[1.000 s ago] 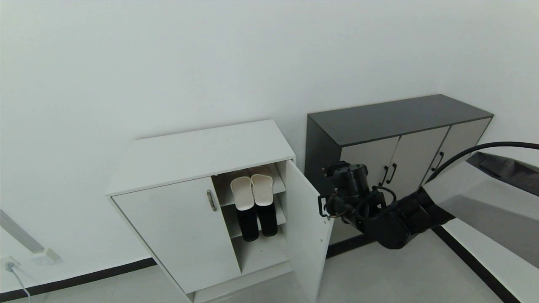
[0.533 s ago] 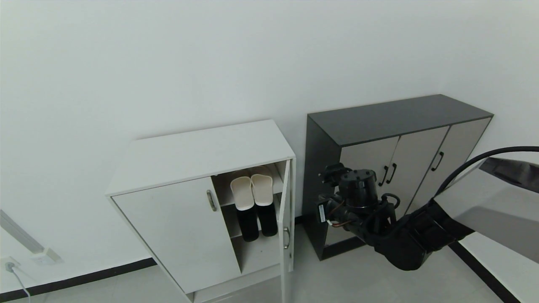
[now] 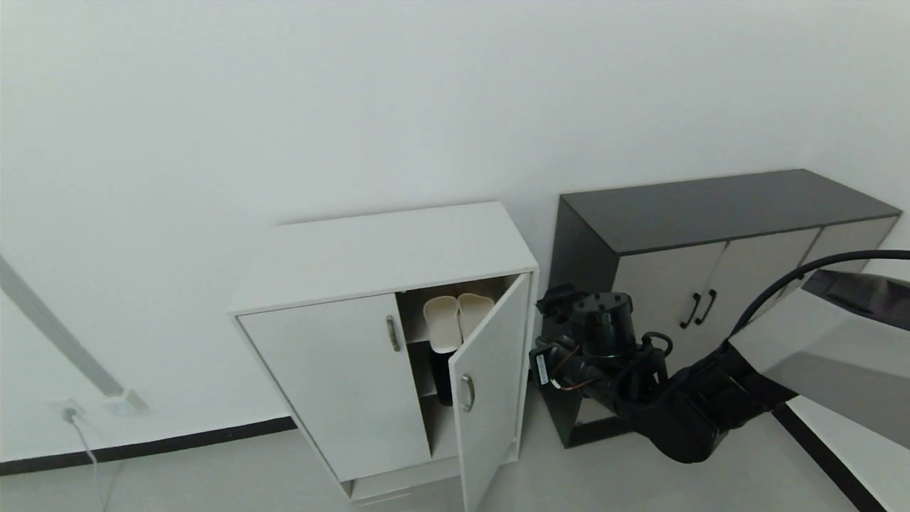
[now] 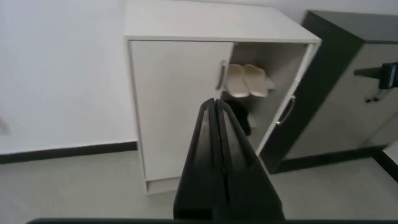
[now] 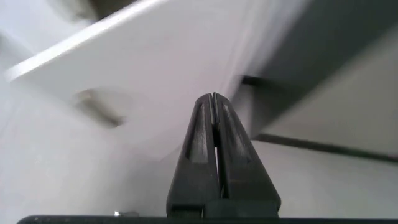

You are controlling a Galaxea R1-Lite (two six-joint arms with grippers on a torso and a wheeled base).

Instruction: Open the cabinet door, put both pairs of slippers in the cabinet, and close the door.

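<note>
The white cabinet (image 3: 384, 256) stands against the wall with its left door shut and its right door (image 3: 490, 370) ajar, about half swung in. Inside, a white pair of slippers (image 3: 458, 318) lies on the upper shelf, and a black pair (image 3: 441, 377) sits below it, partly hidden by the door. My right arm (image 3: 604, 348) is just right of the door. My right gripper (image 5: 213, 99) is shut and empty, close to the door's outer face (image 5: 155, 81) near its handle (image 5: 99, 106). My left gripper (image 4: 216, 102) is shut and empty, some way in front of the cabinet (image 4: 180, 74).
A dark cabinet (image 3: 711, 206) with grey doors stands right of the white one, close behind my right arm. A wall socket (image 3: 67, 411) with a cable sits low at the left. Bare grey floor (image 3: 213, 476) lies in front.
The right door has swung from wide open to about half shut, with my right arm following it. The head camera has shifted, so the whole scene sits further right.
</note>
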